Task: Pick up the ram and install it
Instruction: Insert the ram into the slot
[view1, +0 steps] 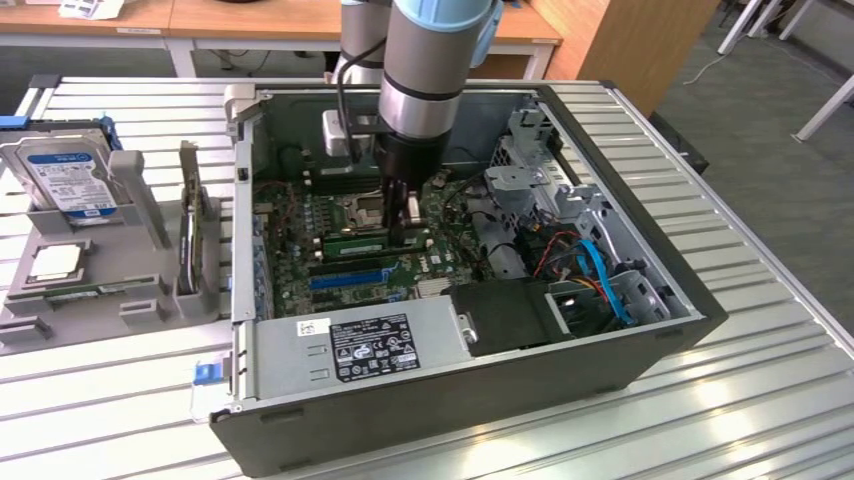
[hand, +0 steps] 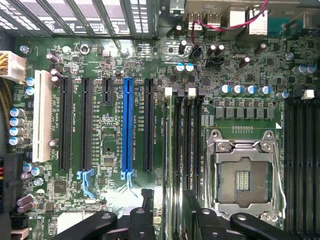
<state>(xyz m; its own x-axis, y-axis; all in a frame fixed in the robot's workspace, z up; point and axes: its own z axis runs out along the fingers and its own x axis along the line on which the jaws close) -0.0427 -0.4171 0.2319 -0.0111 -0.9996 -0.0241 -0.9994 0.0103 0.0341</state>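
Locates the ram (view1: 352, 241) inside the open computer case (view1: 467, 410), lying level among the memory slots (hand: 186, 150) on the motherboard (hand: 110, 165), just beside the empty CPU socket (hand: 242, 175). Places the hand (view1: 403, 230) directly over the ram, toward its end on the exterior view's right, with fingers (hand: 146, 200) apart on either side of the slot line and clamped on nothing. Judges pick-up and carry complete, the ram resting in place and free of any grip. Cannot confirm full seating or closed latches. Notes a hard drive (view1: 67, 175) with a blue label standing in a grey holder (view1: 134, 290) on the desk (view1: 747, 400), well apart on the exterior view's left
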